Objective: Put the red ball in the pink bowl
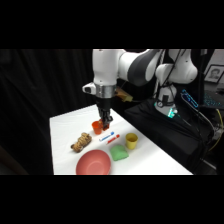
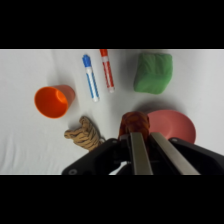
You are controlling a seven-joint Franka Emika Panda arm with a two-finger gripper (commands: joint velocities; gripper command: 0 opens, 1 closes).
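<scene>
At the bottom of the wrist view the gripper [image 2: 142, 145] rises from the lower edge, and its two fingers [image 2: 136, 150] are closed on the red ball [image 2: 134, 121], which sits at their tips. The ball is lifted off the table, so I judge that the carrying step is going on.

Just behind the ball, at the lower right of this view, lies the pink bowl [image 2: 175, 125]; it seems empty. The ball is near its rim but not clearly over the middle, so the arm probably needs to go a little more to that side before it lets go.

At the lower left is a striped toy [image 2: 84, 134], and further left an orange cup [image 2: 52, 101] stands upright. Near the top stand a blue marker [image 2: 90, 77] and a red marker [image 2: 107, 70] side by side, and a green block [image 2: 153, 73] at the upper right.

In the side view a yellow cup [image 1: 131, 140] stands at the right of the white table [image 1: 62, 127].
</scene>
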